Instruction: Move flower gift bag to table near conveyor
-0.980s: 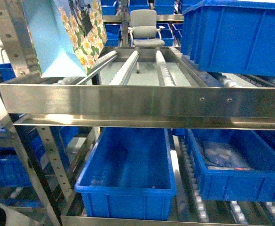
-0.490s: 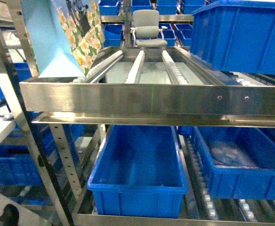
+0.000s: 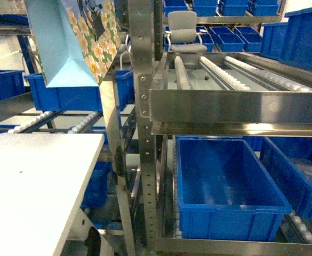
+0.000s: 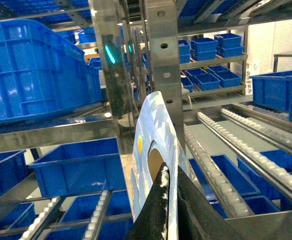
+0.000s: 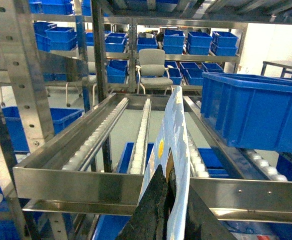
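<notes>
Hanging upright, flower gift bag (image 3: 73, 42) points base down above table (image 3: 33, 181).

Even overhead indoor light, fairly bright. Glare streaks on steel conveyor frame (image 3: 236, 104); table (image 3: 33, 181) washed pale. Head view soft, slightly grainy. Wrist views sharper beyond; near end effector (image 5: 168, 207) dark, blurred.

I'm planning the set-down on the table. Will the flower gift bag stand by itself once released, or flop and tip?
The flower gift bag looks like stiff paper: its creased side and pointed bottom fold hold shape in mid-air. It probably weighs little, so it may tip on the table. Each wrist view shows a thin bag edge pinched, suggesting easy creasing.
</notes>
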Controlling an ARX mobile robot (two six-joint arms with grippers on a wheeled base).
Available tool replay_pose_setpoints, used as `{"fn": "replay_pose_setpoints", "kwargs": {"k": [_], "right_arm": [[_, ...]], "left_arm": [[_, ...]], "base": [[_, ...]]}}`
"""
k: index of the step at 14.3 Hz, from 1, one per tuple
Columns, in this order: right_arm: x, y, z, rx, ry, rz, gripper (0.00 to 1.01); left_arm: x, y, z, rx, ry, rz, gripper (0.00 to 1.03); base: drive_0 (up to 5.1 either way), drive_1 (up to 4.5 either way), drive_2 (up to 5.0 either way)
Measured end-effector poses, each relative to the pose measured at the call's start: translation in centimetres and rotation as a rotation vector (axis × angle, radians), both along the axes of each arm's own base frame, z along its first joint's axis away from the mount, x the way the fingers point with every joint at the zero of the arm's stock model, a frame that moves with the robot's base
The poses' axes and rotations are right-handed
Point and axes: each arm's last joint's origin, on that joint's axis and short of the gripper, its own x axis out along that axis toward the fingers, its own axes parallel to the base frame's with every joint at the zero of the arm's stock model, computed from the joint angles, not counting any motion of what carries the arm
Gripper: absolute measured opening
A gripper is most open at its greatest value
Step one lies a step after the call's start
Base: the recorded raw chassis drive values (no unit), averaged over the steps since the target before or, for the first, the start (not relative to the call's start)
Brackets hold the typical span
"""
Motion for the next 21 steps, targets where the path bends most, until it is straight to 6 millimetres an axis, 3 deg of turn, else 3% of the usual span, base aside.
{"fn": "replay_pose_setpoints", "kwargs": {"k": [6,21], "right_arm": [[0.0,0.0,-0.01,0.0,0.001,0.0,0.03],[-0.01,0.0,0.02,0.0,-0.002,0.0,0.03]], "left_arm": [[0.0,0.0,-0.01,0.0,0.001,0.0,0.02],[-0.01,-0.02,0.01,0.0,-0.001,-0.001,0.02]], "base": [[-4.9,2.46,2.5],[-4.6,1.12,3.8]]}}
